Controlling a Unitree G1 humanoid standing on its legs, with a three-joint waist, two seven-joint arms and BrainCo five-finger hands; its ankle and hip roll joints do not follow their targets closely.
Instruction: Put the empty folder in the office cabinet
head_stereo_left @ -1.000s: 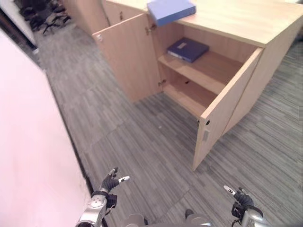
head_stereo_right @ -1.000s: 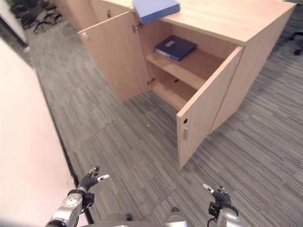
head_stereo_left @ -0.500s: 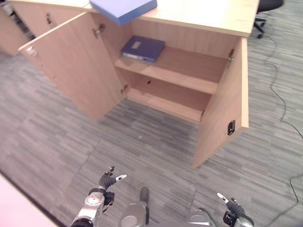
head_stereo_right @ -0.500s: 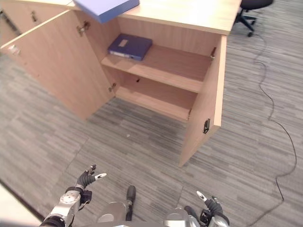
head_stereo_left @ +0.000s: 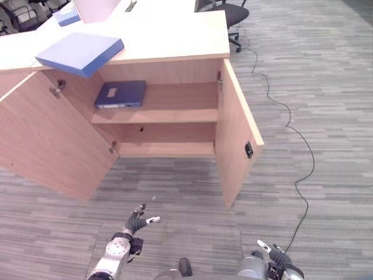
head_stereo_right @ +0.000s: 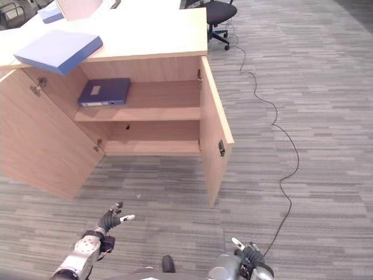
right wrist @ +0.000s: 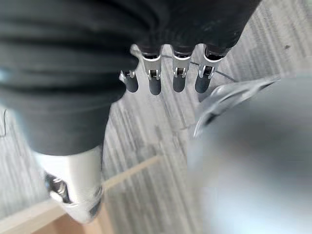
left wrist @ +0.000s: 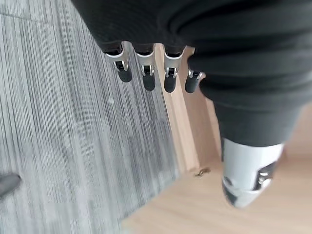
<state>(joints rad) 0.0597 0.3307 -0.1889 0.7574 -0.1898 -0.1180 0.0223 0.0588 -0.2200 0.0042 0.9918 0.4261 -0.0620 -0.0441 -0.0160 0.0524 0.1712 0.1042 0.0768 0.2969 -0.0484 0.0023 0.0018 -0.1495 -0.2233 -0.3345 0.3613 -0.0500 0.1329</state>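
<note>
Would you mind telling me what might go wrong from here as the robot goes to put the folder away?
1. The light blue folder overhangs the cabinet top's front edge; a clumsy grasp might tip it off.
2. The open right door juts toward the robot and could catch its right arm.
3. A dark blue folder already lies on the upper shelf, so the new one may knock it.
Both the left robot hand and right robot hand hang low and empty.

No text, number or sign can be read anywhere. The dark blue folder on the upper shelf of the cabinet carries a pale label on its cover and a white strip along its spine, but whatever is printed on them is too small to make out.
</note>
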